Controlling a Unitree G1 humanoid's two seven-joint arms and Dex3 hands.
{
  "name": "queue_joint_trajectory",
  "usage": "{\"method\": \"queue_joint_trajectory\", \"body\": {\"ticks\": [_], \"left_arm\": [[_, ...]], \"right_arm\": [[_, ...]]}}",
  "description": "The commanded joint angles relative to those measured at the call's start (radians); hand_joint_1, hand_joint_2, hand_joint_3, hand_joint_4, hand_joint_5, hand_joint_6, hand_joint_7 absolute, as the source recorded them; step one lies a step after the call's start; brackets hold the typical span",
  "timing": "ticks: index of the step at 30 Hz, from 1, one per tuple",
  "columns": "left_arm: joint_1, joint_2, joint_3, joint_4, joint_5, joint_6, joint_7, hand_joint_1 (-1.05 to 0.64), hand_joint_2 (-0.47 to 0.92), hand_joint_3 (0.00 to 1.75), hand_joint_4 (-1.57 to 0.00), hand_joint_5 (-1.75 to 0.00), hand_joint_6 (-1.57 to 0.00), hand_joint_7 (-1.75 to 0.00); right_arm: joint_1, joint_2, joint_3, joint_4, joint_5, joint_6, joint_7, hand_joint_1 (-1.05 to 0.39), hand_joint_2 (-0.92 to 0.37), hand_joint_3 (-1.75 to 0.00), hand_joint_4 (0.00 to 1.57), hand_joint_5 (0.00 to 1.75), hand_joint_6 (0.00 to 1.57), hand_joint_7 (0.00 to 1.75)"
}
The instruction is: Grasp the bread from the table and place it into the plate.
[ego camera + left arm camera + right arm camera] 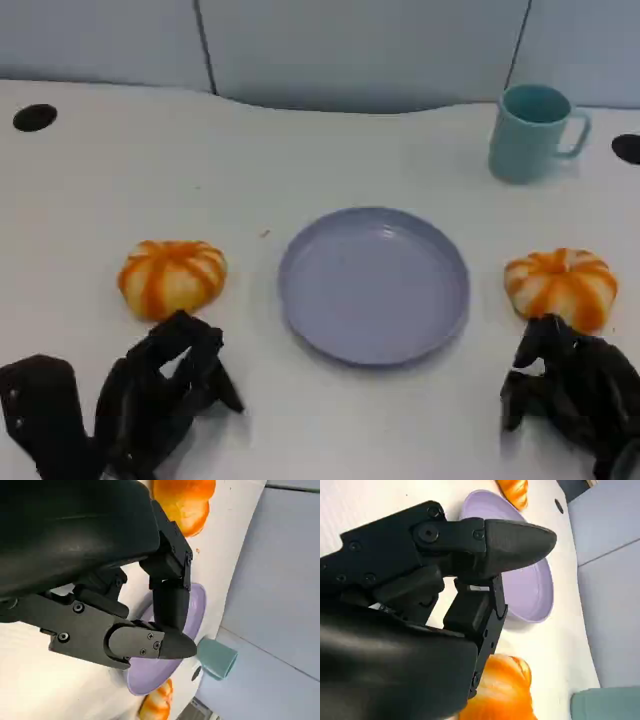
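I see one bread [172, 277] left of the plate [374, 285] and one bread [561, 286] right. My left hand [165, 395] and right hand [570, 390] hold nothing, fingers nearly closed.

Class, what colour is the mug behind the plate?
The mug is light teal, clearest in the head view.

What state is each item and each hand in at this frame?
Left bread: on the table, ungrasped.
Right bread: on the table, ungrasped.
Plate: upright, holding nothing.
Mug: upright, behind the plate.
Left hand: holding nothing, just short of the left bread.
Right hand: holding nothing, near the right bread.
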State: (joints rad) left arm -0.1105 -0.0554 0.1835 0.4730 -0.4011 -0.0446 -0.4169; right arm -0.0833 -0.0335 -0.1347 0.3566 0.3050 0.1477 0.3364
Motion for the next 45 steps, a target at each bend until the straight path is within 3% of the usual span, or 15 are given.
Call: {"method": "queue_joint_trajectory", "body": {"ticks": [1, 25, 29, 31, 32, 34, 37, 39, 42, 45], "left_arm": [[-0.011, 0.016, 0.003, 0.014, 0.017, -0.026, -0.007, -0.61, 0.92, 0.27, -0.86, -1.75, -0.64, -1.65], [-0.022, 0.013, 0.009, 0.026, 0.023, -0.028, 0.006, -0.59, 0.92, 0.26, -0.87, -1.75, -0.66, -1.66], [-0.027, 0.027, -0.001, 0.052, 0.057, -0.11, -0.017, -0.61, 0.92, 0.3, -0.8, -1.75, -0.59, -1.59], [-0.037, 0.034, 0.0, 0.086, 0.066, -0.201, -0.062, -0.63, 0.92, 0.29, -0.68, -1.69, -0.51, -1.41], [-0.044, 0.037, -0.001, 0.102, 0.077, -0.255, -0.075, -0.63, 0.92, 0.25, -0.65, -1.6, -0.53, -1.23], [-0.057, 0.054, -0.013, 0.135, 0.131, -0.373, -0.069, -0.66, 0.92, 0.18, -0.58, -1.29, -0.54, -0.8], [-0.085, 0.11, -0.049, 0.21, 0.305, -0.617, 0.018, -0.65, 0.92, 0.2, -0.43, -0.92, -0.54, -0.34], [-0.111, 0.145, -0.065, 0.262, 0.419, -0.744, 0.107, -0.61, 0.92, 0.17, -0.27, -0.76, -0.52, -0.16], [-0.143, 0.209, -0.096, 0.29, 0.623, -0.841, 0.289, -0.61, 0.92, 0.14, -0.13, -0.67, -0.48, -0.09], [-0.152, 0.295, -0.14, 0.202, 0.916, -0.812, 0.543, -0.65, 0.92, 0.13, -0.02, -0.57, -0.41, -0.03]], "right_arm": [[0.023, -0.001, -0.006, 0.017, 0.001, 0.019, -0.009, -0.44, -0.92, -0.51, 1.18, 1.47, 1.07, 1.39], [0.015, 0.0, -0.006, 0.027, -0.005, 0.013, -0.013, -0.44, -0.92, -0.49, 1.24, 1.42, 1.15, 1.32], [0.011, 0.001, -0.007, 0.037, 0.0, 0.005, -0.001, -0.44, -0.92, -0.51, 1.22, 1.42, 1.14, 1.31], [0.009, 0.002, -0.005, 0.041, -0.004, 0.001, -0.003, -0.44, -0.92, -0.51, 1.22, 1.42, 1.14, 1.31], [0.009, 0.003, -0.004, 0.04, -0.007, 0.001, -0.008, -0.44, -0.92, -0.51, 1.22, 1.42, 1.15, 1.31], [0.006, 0.003, -0.004, 0.043, -0.007, 0.002, -0.009, -0.44, -0.92, -0.5, 1.21, 1.43, 1.14, 1.31], [0.003, 0.003, -0.004, 0.046, -0.005, -0.001, -0.006, -0.44, -0.92, -0.5, 1.21, 1.44, 1.14, 1.32], [0.001, 0.002, -0.004, 0.045, -0.004, 0.0, -0.005, -0.44, -0.92, -0.5, 1.21, 1.44, 1.15, 1.32], [-0.002, 0.002, -0.004, 0.047, -0.004, 0.003, -0.007, -0.44, -0.92, -0.5, 1.22, 1.44, 1.16, 1.31], [0.0, 0.003, -0.001, 0.046, -0.011, -0.002, -0.013, -0.44, -0.92, -0.49, 1.21, 1.43, 1.15, 1.3]]}}
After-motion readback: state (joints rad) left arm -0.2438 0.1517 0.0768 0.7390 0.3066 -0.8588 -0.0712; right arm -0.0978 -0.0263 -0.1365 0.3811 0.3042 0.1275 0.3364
